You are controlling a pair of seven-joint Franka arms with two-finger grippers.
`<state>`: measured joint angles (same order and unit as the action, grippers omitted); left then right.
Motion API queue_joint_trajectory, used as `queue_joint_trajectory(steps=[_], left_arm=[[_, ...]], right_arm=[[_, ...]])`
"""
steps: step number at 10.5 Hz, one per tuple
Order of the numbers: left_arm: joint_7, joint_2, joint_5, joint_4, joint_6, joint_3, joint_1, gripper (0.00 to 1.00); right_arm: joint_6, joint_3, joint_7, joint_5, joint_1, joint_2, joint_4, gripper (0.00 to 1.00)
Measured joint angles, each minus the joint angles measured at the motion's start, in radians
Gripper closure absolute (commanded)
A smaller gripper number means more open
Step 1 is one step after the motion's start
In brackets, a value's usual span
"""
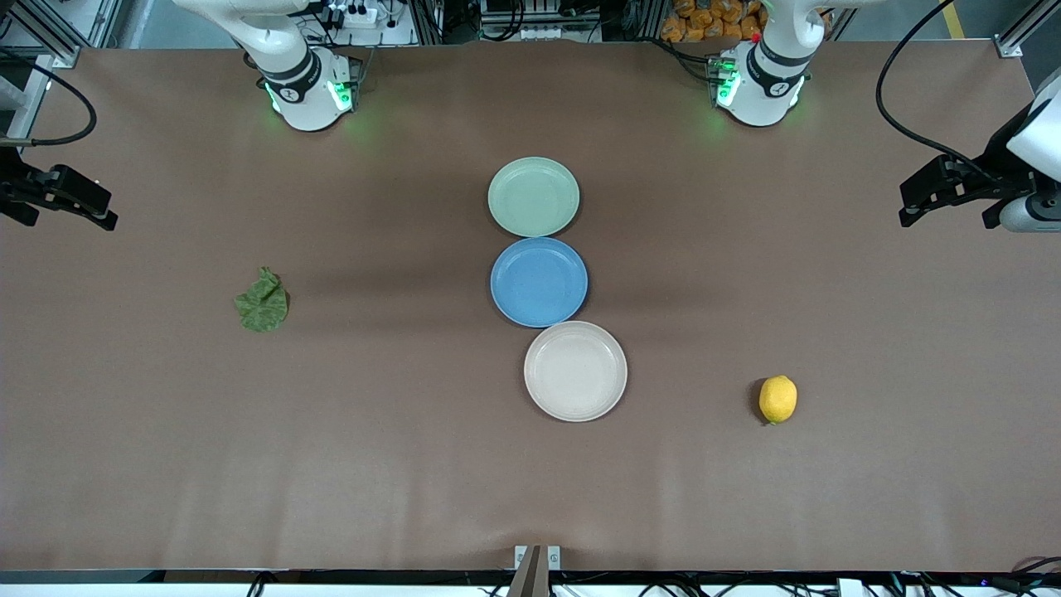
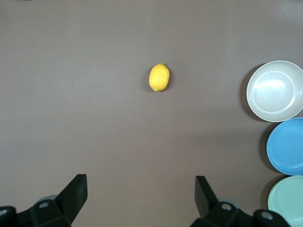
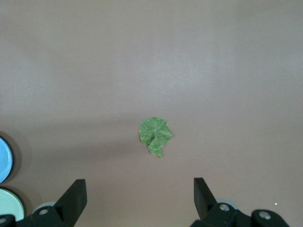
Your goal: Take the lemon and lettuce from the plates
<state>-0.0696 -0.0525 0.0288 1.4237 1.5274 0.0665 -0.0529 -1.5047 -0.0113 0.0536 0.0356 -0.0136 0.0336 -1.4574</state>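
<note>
The lemon [image 1: 777, 399] lies on the bare brown table toward the left arm's end, beside the beige-white plate [image 1: 575, 371]; it also shows in the left wrist view [image 2: 159, 77]. The lettuce [image 1: 263, 302] lies on the bare table toward the right arm's end, and shows in the right wrist view [image 3: 155, 135]. The pale green plate [image 1: 533, 196] and the beige-white plate hold nothing. My left gripper [image 1: 945, 211] [image 2: 141, 189] is open and empty, high over its end of the table. My right gripper [image 1: 66, 211] [image 3: 139, 191] is open and empty over the other end.
A blue plate [image 1: 539, 281] holding nothing sits between the pale green and beige-white plates, the three in a row down the table's middle. The arm bases [image 1: 308, 91] [image 1: 758, 83] stand along the edge farthest from the front camera.
</note>
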Motion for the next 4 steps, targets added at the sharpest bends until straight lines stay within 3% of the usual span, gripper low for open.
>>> queue_joint_trajectory(steps=[4], left_arm=[[0.0,0.0,0.0,0.0,0.0,0.0,0.0,0.0]], right_arm=[[-0.007,0.036,0.0,-0.003,0.02,0.002,0.0,0.0]])
